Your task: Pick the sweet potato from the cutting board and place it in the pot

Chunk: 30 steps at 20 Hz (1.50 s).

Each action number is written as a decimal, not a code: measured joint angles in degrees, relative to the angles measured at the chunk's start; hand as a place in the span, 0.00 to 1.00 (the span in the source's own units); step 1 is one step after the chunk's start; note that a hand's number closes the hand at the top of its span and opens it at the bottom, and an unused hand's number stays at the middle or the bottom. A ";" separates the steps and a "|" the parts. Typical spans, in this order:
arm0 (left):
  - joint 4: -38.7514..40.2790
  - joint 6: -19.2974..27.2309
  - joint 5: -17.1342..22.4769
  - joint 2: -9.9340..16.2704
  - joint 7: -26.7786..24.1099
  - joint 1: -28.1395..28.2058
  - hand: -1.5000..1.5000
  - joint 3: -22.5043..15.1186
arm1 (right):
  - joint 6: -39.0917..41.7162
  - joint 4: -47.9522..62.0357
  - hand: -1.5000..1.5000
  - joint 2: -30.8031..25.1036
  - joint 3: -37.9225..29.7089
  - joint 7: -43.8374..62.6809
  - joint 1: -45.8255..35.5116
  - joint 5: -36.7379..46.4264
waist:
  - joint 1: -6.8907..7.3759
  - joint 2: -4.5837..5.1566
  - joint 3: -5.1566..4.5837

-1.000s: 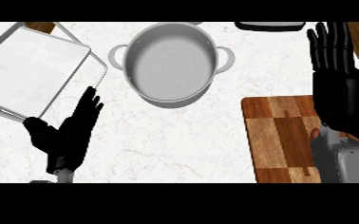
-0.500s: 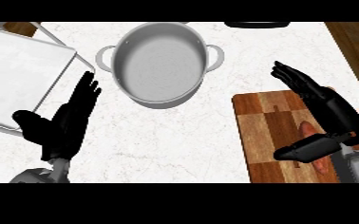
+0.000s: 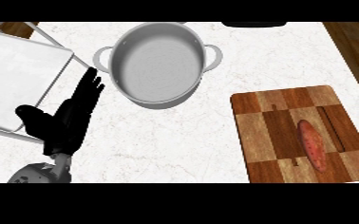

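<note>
1. A white marbled counter (image 3: 210,137) fills the view, seen steeply from above, with a strip of brown wood showing past its right edge at the top corner.
2. Nearest, at the lower left, the left hand (image 3: 67,123) comes in on its grey forearm (image 3: 35,173). It rests open above the counter, fingers (image 3: 89,83) straight and pointing up towards the pot, thumb spread out to the left. It has hold of nothing.
3. At the lower right lies a wooden cutting board (image 3: 270,137), made of light and dark brown blocks. Its lower edge runs out of view.
4. The sweet potato (image 3: 313,144) lies on the right half of the cutting board. It is long, reddish and slim, set lengthwise from near to far and slightly slanted. Nothing touches it, and it is well apart from the left hand.
5. At the left edge a pale tray (image 3: 38,69) with a raised rim sits on the counter. The thumb of the left hand overlaps its near corner.
6. Farther back, near the middle, stands the grey metal pot (image 3: 157,97), round, with a handle on each side. Nothing can be seen inside it. The fingertips of the left hand are just beside its left wall.
7. At the far edge, right of the pot, a dark object (image 3: 254,24) is cut off by the frame; what it is cannot be told.
8. The right hand shows nowhere in the view.
</note>
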 measured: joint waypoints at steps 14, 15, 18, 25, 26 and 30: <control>0.60 -1.30 -1.42 -1.29 0.40 -0.34 0.50 0.54 | -0.89 -0.95 0.00 -22.66 2.45 0.16 2.36 10.25 | 1.01 -0.06 -0.20; 0.17 -1.58 -1.22 -1.09 1.03 -0.51 0.50 0.95 | -0.62 -1.45 0.00 -23.23 2.95 1.00 2.43 10.59 | 1.01 -0.07 -0.19; 0.55 -1.89 -1.45 -1.43 2.25 -2.08 0.50 1.71 | -0.25 -1.41 0.00 -23.83 5.15 2.10 2.27 12.22 | 1.03 -0.04 -0.19; 1.66 -3.41 -2.66 -2.97 2.44 -2.63 0.50 2.93 | 0.52 0.32 0.00 -21.48 11.01 5.78 -1.71 17.53 | 1.28 0.00 -0.18; 1.67 -3.66 -2.90 -3.09 2.50 -2.52 0.50 3.05 | 0.34 0.88 0.00 -21.50 11.43 5.33 -1.53 18.64 | 1.22 -0.01 -0.18; 0.48 -3.27 -4.75 -4.29 3.02 -1.33 0.50 2.77 | -0.41 -0.10 0.00 -20.33 13.14 6.44 -1.01 23.11 | 1.02 -0.09 -0.17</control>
